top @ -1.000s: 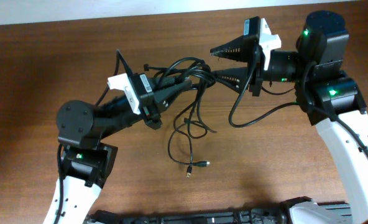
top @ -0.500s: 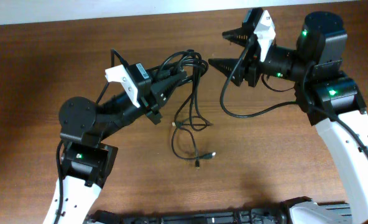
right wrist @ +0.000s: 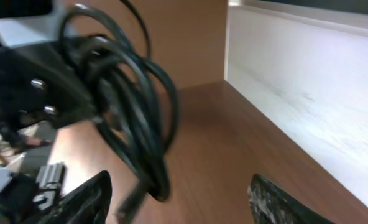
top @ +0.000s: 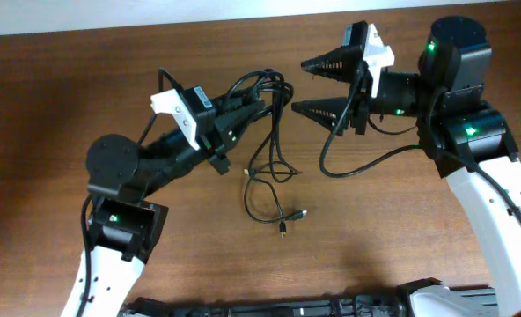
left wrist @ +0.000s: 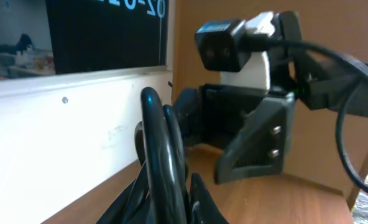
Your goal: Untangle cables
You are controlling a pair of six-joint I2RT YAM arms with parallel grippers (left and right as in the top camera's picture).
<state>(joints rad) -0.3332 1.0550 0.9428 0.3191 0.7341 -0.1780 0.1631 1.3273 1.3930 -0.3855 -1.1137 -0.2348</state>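
Above your brown wooden table [top: 49,132] hung the slack lower loops of the black cables [top: 262,195] near its middle, with their small plug ends [top: 283,225] dangling toward five o'clock.

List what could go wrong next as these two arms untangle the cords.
The left claw grips the cords at the knotted bunch, so pulling may tighten it. The open right claw hangs near the arm's own wire and might catch that instead. The loose plugs could swing and snag on the loops.
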